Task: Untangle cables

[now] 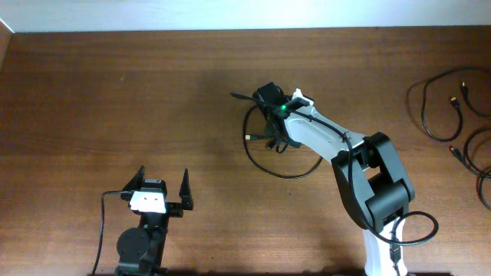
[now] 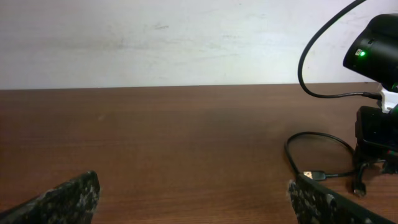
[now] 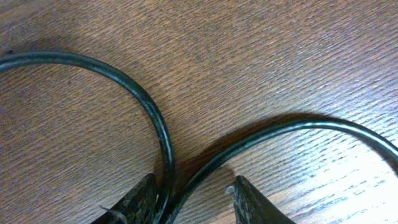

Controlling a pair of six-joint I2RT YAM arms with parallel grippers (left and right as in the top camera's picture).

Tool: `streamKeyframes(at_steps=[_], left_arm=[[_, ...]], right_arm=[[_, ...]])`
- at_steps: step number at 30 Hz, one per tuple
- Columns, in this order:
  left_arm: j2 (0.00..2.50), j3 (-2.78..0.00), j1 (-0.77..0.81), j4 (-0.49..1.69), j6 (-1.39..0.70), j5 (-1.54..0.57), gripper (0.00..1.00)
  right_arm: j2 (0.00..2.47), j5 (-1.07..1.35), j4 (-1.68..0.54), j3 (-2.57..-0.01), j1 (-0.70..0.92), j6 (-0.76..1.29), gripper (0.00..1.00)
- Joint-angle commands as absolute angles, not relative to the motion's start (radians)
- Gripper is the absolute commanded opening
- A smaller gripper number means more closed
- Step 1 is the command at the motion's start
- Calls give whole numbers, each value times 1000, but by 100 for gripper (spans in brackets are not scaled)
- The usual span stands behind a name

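A thin black cable lies in a loop at the table's middle, its metal-tipped plug at the loop's left. My right gripper is down on the loop's top. In the right wrist view its jaws are apart around two strands: one curved strand against the left finger, another arcing right. My left gripper is open and empty at the front left. The left wrist view shows bare wood between its fingers, with the loop and plug at the right.
More thin black cables lie at the far right edge: a loop with small plugs and another loop below it. The right arm stretches from the front right. A thin black wire runs from the left gripper.
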State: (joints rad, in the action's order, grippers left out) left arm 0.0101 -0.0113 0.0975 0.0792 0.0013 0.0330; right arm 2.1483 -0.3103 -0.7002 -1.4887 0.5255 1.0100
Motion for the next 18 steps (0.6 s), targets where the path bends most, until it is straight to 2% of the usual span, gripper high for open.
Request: streamKeyframes(at_steps=[1,5,6,9,15,18], left_arm=[[5,-9,91,84,16,29,99],[5,-9,91,84,16,29,99],[5,-9,91,84,16,29,99],[5,-9,91,84,16,29,99],[5,-9,91,84,16,29,99],[5,-9,91,84,16,29,99]], right_arm=[[2217,-303,-726,-1460,524,1003,39],[2217,-300,-702,-1460,524,1003,36],[2217,-300,-696,-1460,524,1003,22],[2217,-309,-691,-1460,522,1003,6],[2217,-365,-687,-1460,487,1003,4],[2217,-432,-675,-1460,379,970,4]])
